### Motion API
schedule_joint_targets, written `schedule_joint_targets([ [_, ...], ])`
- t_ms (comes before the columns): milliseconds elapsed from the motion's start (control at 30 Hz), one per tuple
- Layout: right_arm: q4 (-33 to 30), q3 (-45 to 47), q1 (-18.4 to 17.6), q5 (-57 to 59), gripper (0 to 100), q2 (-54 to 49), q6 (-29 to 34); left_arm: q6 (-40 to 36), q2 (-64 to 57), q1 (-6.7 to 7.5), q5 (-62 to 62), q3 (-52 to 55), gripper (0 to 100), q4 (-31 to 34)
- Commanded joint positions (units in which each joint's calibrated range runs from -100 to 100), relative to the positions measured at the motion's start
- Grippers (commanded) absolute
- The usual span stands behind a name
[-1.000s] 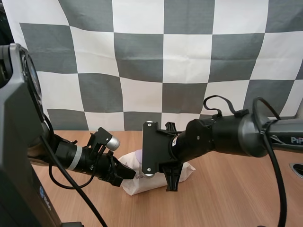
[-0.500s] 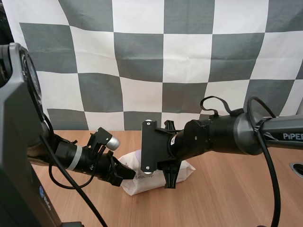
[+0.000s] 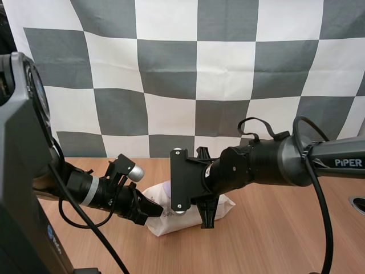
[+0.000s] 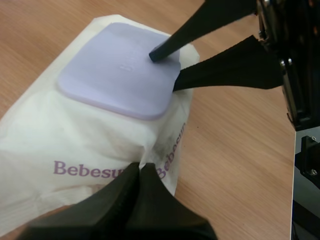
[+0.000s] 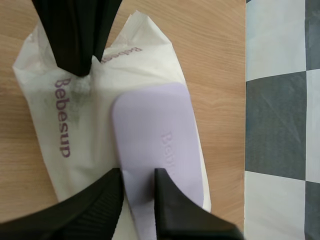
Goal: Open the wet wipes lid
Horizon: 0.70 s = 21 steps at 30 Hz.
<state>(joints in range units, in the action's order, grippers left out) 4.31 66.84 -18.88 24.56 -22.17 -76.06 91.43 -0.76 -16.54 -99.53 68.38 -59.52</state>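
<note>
The white wet wipes pack (image 3: 223,208) lies on the wooden table (image 3: 274,240), its flat purple lid (image 4: 112,75) up and closed. My left gripper (image 4: 140,167) is shut, its fingers together as one wedge, tips pressed into the creased wrapper near the printed name. Over the pack, the left gripper (image 5: 80,70) dents the wrapper beside the lid. My right gripper (image 5: 138,175) is open by a narrow gap and straddles the lid's edge: one finger (image 4: 152,54) rests on the lid top, the other sits just outside its rim.
In the high view both arms meet over the pack, the left gripper (image 3: 155,209) from the left and the right gripper (image 3: 207,220) from the right. A round opening (image 3: 359,204) sits in the table at the far right.
The right arm has shifted slightly to the left over the pack. The left arm and the pack have stayed put.
</note>
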Motion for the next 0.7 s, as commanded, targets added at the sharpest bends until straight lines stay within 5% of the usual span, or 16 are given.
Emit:
schedule_joint_targets([
  [0,0.0,0.1,0.0,-0.1,11,0.1,0.0,0.0,0.1,0.05,0.1,0.0,0,0.0],
  [67,0.0,0.1,0.0,-0.1,0,0.1,0.0,0.0,0.1,0.05,0.1,0.0,0,0.0],
  [667,0.0,-2.1,0.0,-6.7,0,-0.3,0.4,0.0,0.1,0.05,1.7,0.0,0,0.8],
])
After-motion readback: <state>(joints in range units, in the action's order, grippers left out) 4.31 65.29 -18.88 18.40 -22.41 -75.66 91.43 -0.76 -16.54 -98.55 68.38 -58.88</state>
